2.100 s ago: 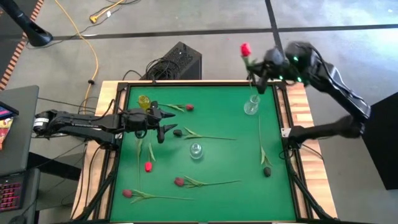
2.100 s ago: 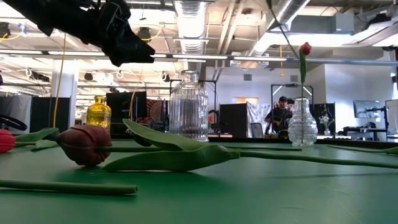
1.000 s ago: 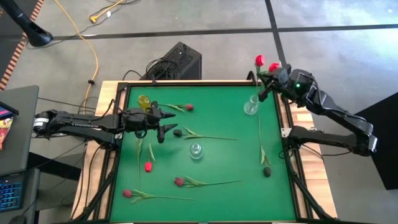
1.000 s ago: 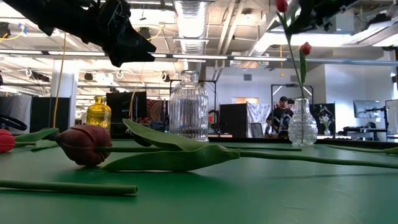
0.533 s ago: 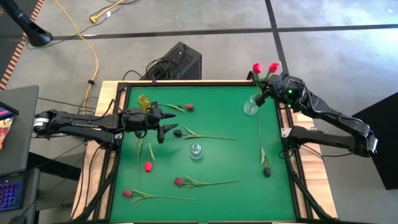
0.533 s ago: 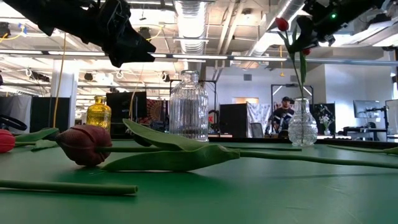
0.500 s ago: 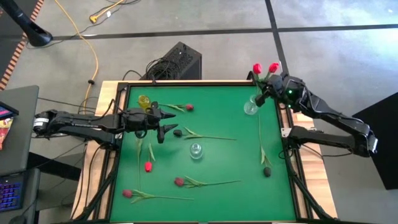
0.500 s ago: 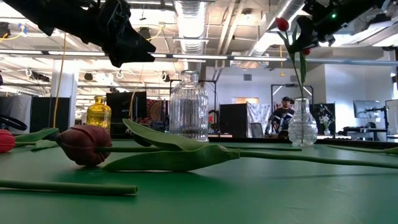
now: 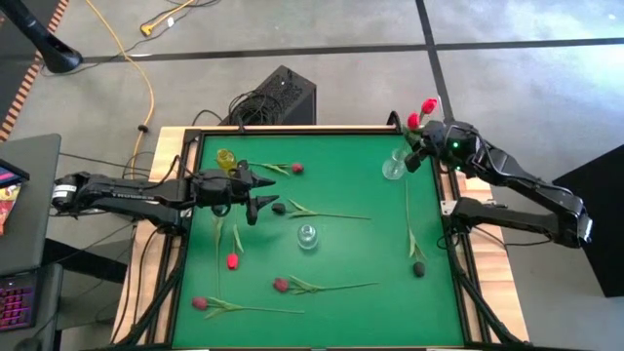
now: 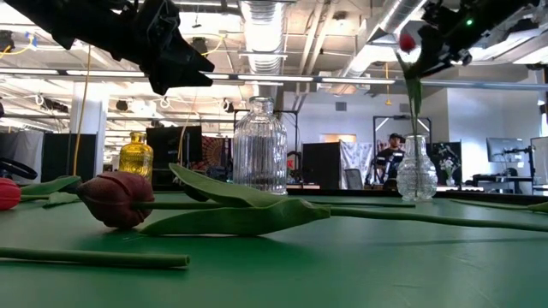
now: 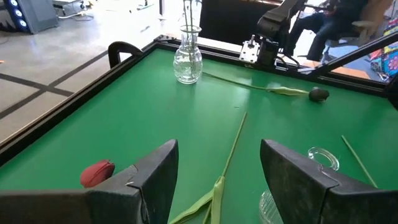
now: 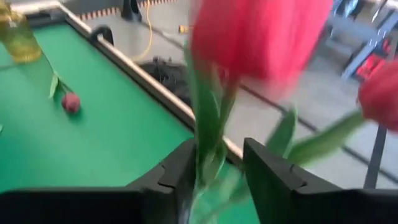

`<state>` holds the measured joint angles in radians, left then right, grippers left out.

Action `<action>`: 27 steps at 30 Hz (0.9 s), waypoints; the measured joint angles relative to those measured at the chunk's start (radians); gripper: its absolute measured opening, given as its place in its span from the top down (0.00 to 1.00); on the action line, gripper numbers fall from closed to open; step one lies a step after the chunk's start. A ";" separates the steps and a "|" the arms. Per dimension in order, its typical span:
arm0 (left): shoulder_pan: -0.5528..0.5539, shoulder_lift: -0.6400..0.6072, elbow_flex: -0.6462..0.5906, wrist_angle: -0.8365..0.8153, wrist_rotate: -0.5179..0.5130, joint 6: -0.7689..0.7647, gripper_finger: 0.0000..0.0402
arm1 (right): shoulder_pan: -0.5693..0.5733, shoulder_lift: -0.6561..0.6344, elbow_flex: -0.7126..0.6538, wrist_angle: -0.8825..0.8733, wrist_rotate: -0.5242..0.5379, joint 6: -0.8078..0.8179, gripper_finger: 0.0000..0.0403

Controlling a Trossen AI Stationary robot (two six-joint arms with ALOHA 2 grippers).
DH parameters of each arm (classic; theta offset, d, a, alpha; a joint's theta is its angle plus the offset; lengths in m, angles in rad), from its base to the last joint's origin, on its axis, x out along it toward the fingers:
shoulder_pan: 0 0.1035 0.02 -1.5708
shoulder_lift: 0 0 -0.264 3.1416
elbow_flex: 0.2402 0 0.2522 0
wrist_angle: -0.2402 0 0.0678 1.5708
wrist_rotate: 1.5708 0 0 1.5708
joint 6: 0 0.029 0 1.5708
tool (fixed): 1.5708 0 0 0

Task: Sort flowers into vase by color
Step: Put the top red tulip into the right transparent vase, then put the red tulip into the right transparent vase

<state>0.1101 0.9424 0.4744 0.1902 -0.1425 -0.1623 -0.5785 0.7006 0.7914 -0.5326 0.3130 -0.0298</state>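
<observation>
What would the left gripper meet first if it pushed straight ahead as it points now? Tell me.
Probably nothing at once: the left gripper hangs open above a green stem on the table. Farther ahead stands the clear vase, though depth is unclear.

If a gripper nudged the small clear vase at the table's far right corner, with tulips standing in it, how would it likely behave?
The small clear vase looks narrow-necked on a bulbous base, so it probably slides before tipping. The tall red tulips standing in it raise its balance, so a high push might topple it. It appears to be glass, so likely fragile and slippery for the right gripper.

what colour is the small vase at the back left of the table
Yellow, see-through glass vase; it shows best in the low view.
</observation>
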 joint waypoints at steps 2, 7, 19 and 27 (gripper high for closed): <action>0.000 0.000 0.000 0.000 0.000 0.000 0.46 | 0.000 0.000 0.028 -0.074 0.000 0.027 0.55; 0.000 0.000 0.000 0.000 0.000 0.000 0.46 | 0.000 0.000 0.100 -0.250 -0.001 0.056 0.46; 0.000 0.000 0.000 0.001 0.008 -0.017 0.46 | 0.000 0.043 0.297 -0.530 -0.103 0.136 0.43; 0.000 0.000 0.000 -0.087 0.089 -0.088 0.46 | 0.008 0.121 0.388 -0.643 -0.322 0.168 0.43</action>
<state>0.1097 0.9424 0.4744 0.1029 -0.0535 -0.2505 -0.5707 0.8220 1.1798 -1.1756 -0.0086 0.1382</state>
